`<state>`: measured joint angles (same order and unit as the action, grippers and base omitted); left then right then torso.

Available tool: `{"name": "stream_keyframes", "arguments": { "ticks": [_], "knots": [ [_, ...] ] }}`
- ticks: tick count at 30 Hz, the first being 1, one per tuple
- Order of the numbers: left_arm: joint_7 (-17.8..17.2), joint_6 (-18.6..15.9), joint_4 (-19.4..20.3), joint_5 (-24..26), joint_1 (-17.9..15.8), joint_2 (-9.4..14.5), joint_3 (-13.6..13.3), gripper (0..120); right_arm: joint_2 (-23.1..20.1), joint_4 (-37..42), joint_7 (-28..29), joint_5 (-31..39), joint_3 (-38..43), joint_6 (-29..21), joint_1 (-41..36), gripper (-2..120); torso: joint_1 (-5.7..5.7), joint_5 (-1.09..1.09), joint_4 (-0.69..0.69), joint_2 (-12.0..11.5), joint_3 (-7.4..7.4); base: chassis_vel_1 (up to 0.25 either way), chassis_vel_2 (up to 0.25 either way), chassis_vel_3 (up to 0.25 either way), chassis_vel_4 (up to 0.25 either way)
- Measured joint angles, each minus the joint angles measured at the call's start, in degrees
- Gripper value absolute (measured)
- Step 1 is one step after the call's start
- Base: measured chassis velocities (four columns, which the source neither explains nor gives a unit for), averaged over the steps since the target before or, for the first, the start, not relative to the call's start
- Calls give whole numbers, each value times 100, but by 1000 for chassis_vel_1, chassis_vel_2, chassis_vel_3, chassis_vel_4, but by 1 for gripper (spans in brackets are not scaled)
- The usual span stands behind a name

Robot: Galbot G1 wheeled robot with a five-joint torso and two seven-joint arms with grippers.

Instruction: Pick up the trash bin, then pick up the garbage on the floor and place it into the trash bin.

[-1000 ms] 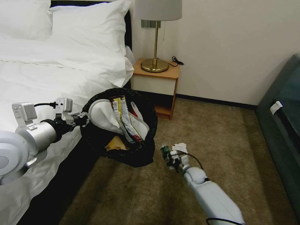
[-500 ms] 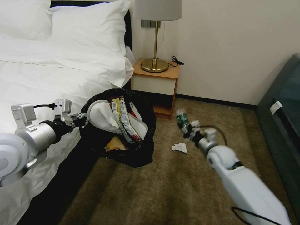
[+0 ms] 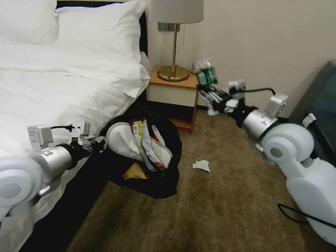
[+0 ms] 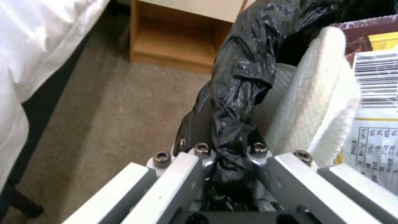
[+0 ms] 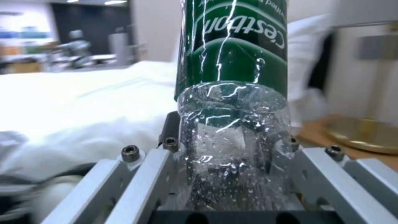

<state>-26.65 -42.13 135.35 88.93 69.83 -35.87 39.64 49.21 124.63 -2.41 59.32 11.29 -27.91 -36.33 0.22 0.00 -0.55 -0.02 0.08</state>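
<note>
I have the left gripper (image 3: 99,140) clamped on the black-bagged rim of the trash bin (image 3: 171,140), holding it up beside the bed (image 3: 52,91) with its mouth tipped toward me; a white slipper (image 3: 122,143) and snack wrappers (image 3: 147,143) already sit inside. My right gripper (image 3: 210,92) is raised to the far right, in front of the nightstand (image 3: 175,87), its jaws closed around the clear neck end of the green bottle (image 3: 206,75); the bottle looks roughly level, though it is blurred in the head view, so I can't be sure of the tilt. To drop it cleanly I would carry it left until it hangs over the open mouth, past the near rim, and release low so it doesn't bounce off the slipper; I'd hold the bin steady meanwhile. One crumpled tissue (image 3: 201,165) lies on the carpet (image 3: 227,210), just right of the bin.
</note>
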Motion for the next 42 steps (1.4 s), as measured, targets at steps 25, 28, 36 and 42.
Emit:
{"name": "stream_keyframes", "arguments": {
  "ticks": [25, 28, 36, 42],
  "knots": [
    [-76, 0, 73, 107, -151, 26, -580, 1, -323, 763, 438, 395, -2044, -827, 210, 24, 0, 0, -1, 0, 0, 0, 0, 0, 0],
    [-75, -1, 89, 118, -115, 34, -551, 1, -321, 727, 458, 305, -2279, -963, 265, 24, 0, 0, -1, 0, 0, 0, 0, 0, 0],
    [-92, -1, 171, 140, -41, 12, -531, 1, -274, 640, 585, 98, -2532, -1447, 328, 24, 0, 0, -1, 0, 1, 0, 0, 0, 0],
    [-103, -2, 207, 144, -19, 16, -485, 1, -230, 549, 680, 49, -2709, -1445, 371, 24, 0, 0, -1, 0, 0, 0, 0, 0, 0]
  ]
}}
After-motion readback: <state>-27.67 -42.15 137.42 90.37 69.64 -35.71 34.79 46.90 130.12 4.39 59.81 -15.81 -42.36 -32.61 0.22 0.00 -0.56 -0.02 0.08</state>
